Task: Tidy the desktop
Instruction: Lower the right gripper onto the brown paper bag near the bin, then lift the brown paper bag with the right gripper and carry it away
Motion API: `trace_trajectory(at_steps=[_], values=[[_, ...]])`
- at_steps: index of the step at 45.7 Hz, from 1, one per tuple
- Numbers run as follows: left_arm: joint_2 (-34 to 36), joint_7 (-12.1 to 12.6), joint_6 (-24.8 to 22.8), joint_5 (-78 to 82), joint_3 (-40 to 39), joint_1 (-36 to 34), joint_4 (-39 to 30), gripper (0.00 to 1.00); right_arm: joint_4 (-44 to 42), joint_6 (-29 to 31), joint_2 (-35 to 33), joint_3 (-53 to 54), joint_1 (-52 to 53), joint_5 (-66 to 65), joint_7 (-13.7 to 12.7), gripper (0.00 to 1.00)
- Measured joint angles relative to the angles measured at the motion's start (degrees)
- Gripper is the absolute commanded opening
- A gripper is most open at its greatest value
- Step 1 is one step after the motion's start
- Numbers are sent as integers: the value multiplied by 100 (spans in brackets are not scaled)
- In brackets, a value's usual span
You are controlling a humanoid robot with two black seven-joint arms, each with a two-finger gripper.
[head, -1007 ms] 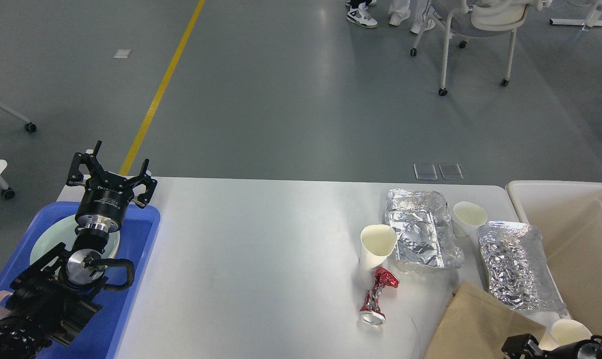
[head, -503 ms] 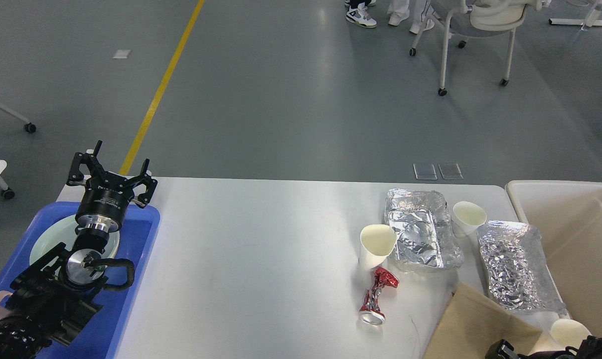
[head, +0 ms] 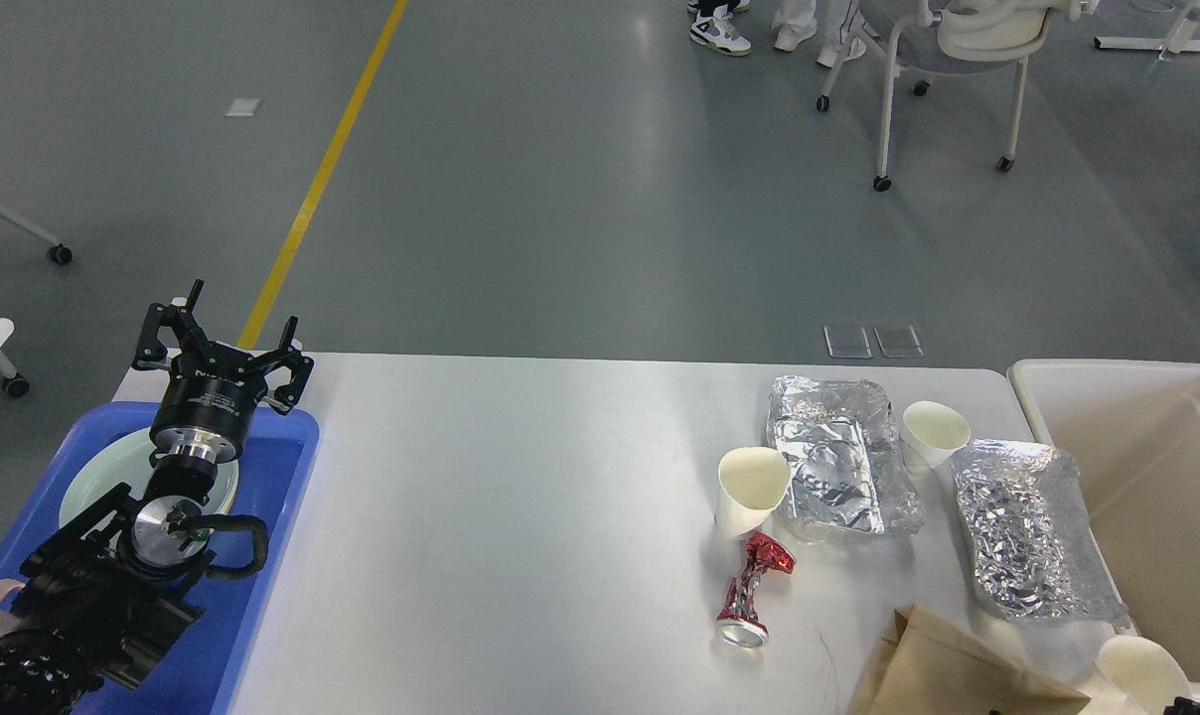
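The white desktop (head: 521,497) holds litter on its right side: a crushed red can (head: 751,588), a paper cup (head: 749,489), a second paper cup (head: 934,433), two foil trays (head: 838,459) (head: 1025,531), a brown paper bag (head: 943,670) and a third cup (head: 1141,670) at the bottom right. My left gripper (head: 221,333) is open and empty, raised over the far end of the blue tray (head: 277,497). My right gripper is out of view; only a dark sliver shows at the bottom right edge.
A pale plate (head: 88,487) lies in the blue tray under my left arm. A beige bin (head: 1156,477) stands off the table's right end. A wheeled chair (head: 948,60) and people's feet are on the grey floor beyond.
My right arm has dropped out of the bottom right corner. The brown bag and the cup beside it have shifted down and right. The left arm has not moved.
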Motion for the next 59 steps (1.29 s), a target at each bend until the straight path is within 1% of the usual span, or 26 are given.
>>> trace_trajectory(at_steps=[12, 18, 23, 25, 27, 39, 49, 53, 59], values=[[0, 0, 0, 6, 0, 0, 0, 98, 137, 95, -221, -475, 685, -278, -1, 0], [0, 0, 0, 5, 0, 0, -2, 98, 139, 330, -314, -734, 1252, -329, -1, 0], [0, 0, 0, 5, 0, 0, -4, 98, 139, 774, -459, -823, 1760, -345, -1, 0], [0, 0, 0, 5, 0, 0, -4, 98, 139, 1076, -528, -867, 2050, -347, -10, 0], [0, 0, 0, 5, 0, 0, -4, 98, 139, 1258, -560, -914, 2225, -347, -15, 0], [0, 0, 0, 5, 1, 0, 2, 98, 138, 2551, -542, -1055, 3609, -335, -89, 0], [0, -9, 0, 1, 2, 0, 3, 98, -21, 3246, -203, -1217, 4640, -348, -177, 0], [0, -9, 0, 1, 3, 0, 3, 98, -286, 3506, 10, -1226, 4989, -372, -249, 0], [0, -9, 0, 3, 3, 0, 3, 98, -932, 4026, 437, -1198, 5463, -427, -344, 0]])
